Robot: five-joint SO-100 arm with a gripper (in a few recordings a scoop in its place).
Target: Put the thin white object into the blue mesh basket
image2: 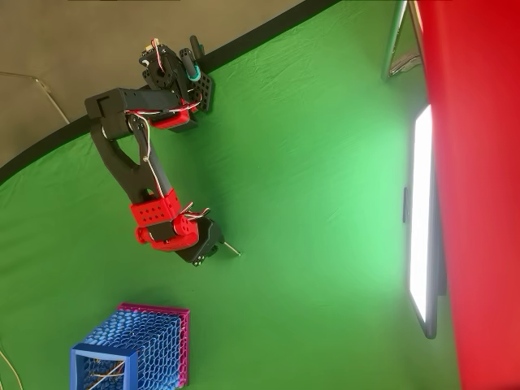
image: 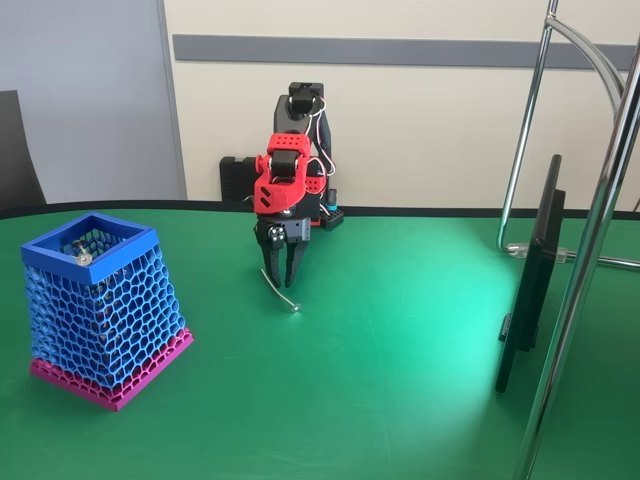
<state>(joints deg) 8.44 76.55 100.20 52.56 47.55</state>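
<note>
Thin white object (image: 279, 290) lies on the green table by the gripper (image: 281, 277) fingertips, its knobbed end pointing away from the arm; the fingers are slightly open, not holding it. Well apart, at the left of the fixed view, stands the blue mesh basket (image: 100, 310) on its magenta base.

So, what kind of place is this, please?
Probably an office or lab room set up for robot tests: a green cloth-covered table, a small red and black arm clamped at its far edge, a metal stand and a plain wall with a grey strip.
</note>
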